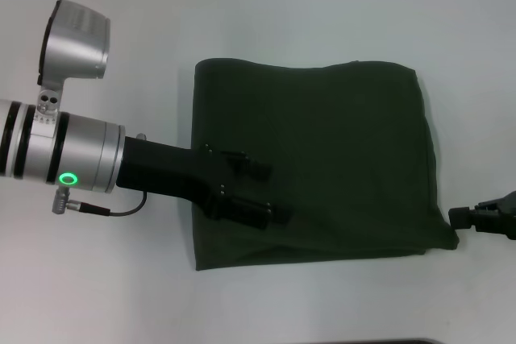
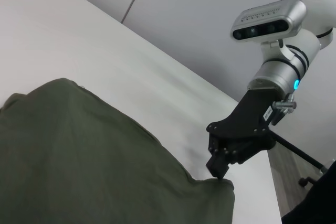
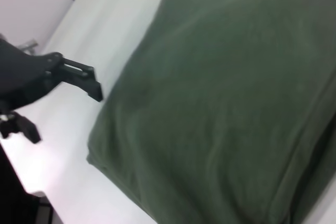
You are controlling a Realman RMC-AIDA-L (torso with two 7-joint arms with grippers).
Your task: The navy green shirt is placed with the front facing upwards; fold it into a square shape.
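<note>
The navy green shirt (image 1: pixel 322 159) lies folded into a rough square on the white table, plain green side up. My left gripper (image 1: pixel 262 191) hangs over the shirt's near-left part. It is open with nothing between its fingers (image 1: pixel 251 165), and it shows as a dark claw (image 3: pixel 79 80) in the right wrist view. My right gripper (image 1: pixel 461 217) sits at the shirt's near-right corner (image 1: pixel 447 235). In the left wrist view its tips (image 2: pixel 216 169) come together on that corner of the shirt (image 2: pixel 105 161), which peaks up slightly.
Bare white table (image 1: pixel 322 6) runs all around the shirt. The table's front edge (image 1: pixel 419 341) lies close below the shirt. A grey wall (image 2: pixel 210 14) stands behind the table.
</note>
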